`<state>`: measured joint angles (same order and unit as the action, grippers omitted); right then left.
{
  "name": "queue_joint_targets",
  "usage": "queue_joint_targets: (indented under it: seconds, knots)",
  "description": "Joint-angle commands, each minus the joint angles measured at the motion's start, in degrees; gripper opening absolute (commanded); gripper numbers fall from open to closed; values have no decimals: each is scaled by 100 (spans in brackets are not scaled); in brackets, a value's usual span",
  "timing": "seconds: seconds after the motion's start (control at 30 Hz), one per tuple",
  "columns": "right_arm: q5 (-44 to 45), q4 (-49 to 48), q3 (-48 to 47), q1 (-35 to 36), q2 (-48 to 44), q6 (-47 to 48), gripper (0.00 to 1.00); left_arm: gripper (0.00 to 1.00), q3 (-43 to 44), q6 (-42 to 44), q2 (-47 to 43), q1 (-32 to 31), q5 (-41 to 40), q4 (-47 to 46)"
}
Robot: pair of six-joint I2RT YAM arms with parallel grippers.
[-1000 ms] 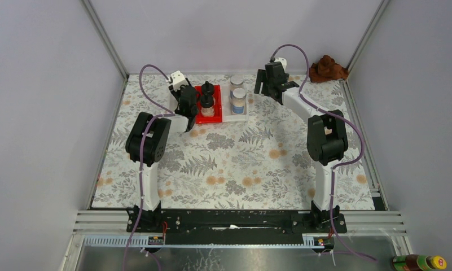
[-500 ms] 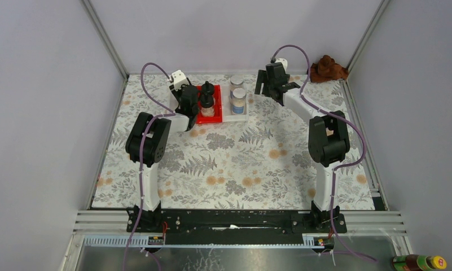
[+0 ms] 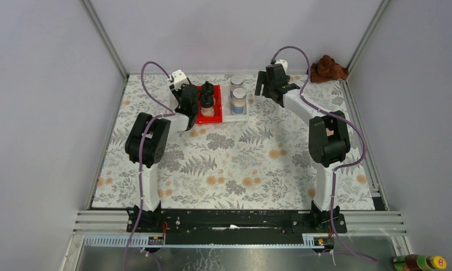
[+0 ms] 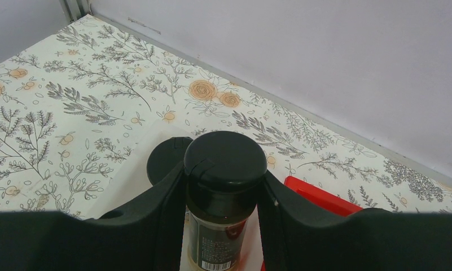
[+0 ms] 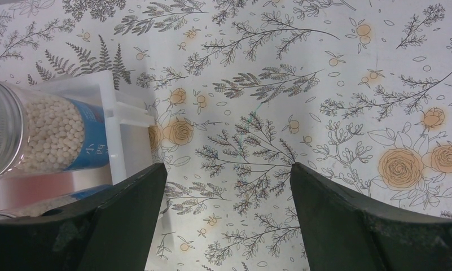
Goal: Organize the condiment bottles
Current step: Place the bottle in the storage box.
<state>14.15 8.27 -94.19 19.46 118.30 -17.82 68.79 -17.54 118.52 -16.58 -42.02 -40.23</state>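
As tool [image 4: 223, 186] grips dark jar [image 4: 224, 161]; two clear jars [image 3: 207, 105], two silver-lidded jars [image 3: 238, 99]

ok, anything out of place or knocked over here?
Two things: a yellow-capped bottle lies on its side off the table at the near right, and a crumpled brown cloth sits by its far right corner.

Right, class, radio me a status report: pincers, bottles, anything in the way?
Left pincer shut on dark black-capped bottle. Right pincer open, empty, beside white tray holding blue-label jar. Second black cap close behind held bottle; nothing else obstructing.
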Motion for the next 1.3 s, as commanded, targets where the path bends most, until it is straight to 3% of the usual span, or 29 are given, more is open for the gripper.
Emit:
queue_joint_targets:
  seconds: [0.0,0.23,0.37,1.03,1.13,1.27]
  knots:
    - [167,-207,27,58,-413,-19,88,38,75,-234,66,-102,124,785]
    - [195,-237,50,57,-421,0,88,36,637,-545,212,-102,138,1776]
    - [198,-247,48,57,-422,19,88,23,883,-731,308,-108,249,2355]
    - [140,-361,173,57,-433,15,89,30,1030,-999,357,-205,421,2942]
    - [139,-383,190,58,-438,8,89,50,1031,-970,363,-205,464,2933]
    - [137,-378,167,58,-428,7,89,65,990,-924,341,-205,522,2871]
